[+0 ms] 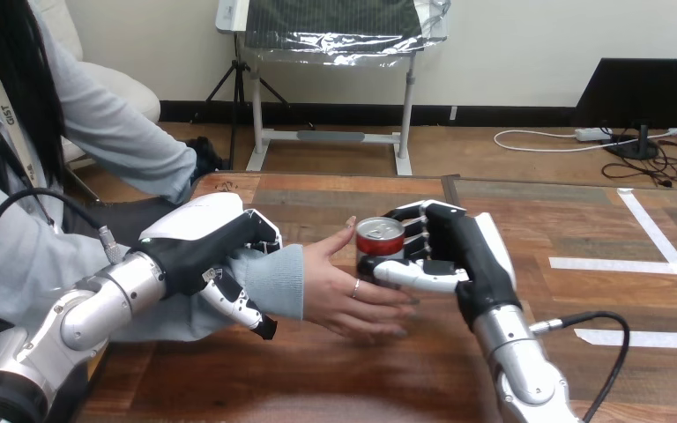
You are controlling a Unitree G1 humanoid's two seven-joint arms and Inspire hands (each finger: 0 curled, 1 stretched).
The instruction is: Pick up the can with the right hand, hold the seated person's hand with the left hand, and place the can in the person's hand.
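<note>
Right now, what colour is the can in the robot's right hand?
The can has red sides and a silver top; the head view shows it best, in the right hand.

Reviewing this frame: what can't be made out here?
Head view:
- Base of the can: covered by the thumb of the right hand and by the person's hand; whether it rests on the palm is unclear.
- Part of the person's wrist: covered by the left hand curled round it.
</note>
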